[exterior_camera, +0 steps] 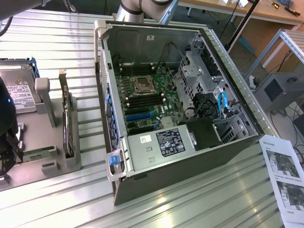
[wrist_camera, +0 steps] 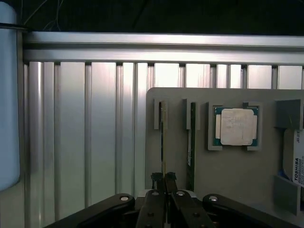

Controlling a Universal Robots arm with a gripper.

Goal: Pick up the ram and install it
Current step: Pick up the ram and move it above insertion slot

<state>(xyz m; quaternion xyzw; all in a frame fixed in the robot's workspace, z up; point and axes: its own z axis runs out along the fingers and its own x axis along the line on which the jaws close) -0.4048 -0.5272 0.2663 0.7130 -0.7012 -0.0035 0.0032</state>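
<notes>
The ram is a thin green board held in my gripper above the grey fixture plate. My gripper hovers above the plate with its black fingers pressed together and the ram between them. It lines up with the ram, not with the dark card one slot over. At the exterior view's left edge the arm's dark wrist hangs over the fixture. The open computer case lies in the middle with its green motherboard and black memory slots exposed.
A tall dark expansion card stands upright in the fixture beside a silver-labelled hard drive. A processor chip sits in its own pocket. Printed sheets lie at the exterior view's right. The ribbed aluminium table surrounds everything.
</notes>
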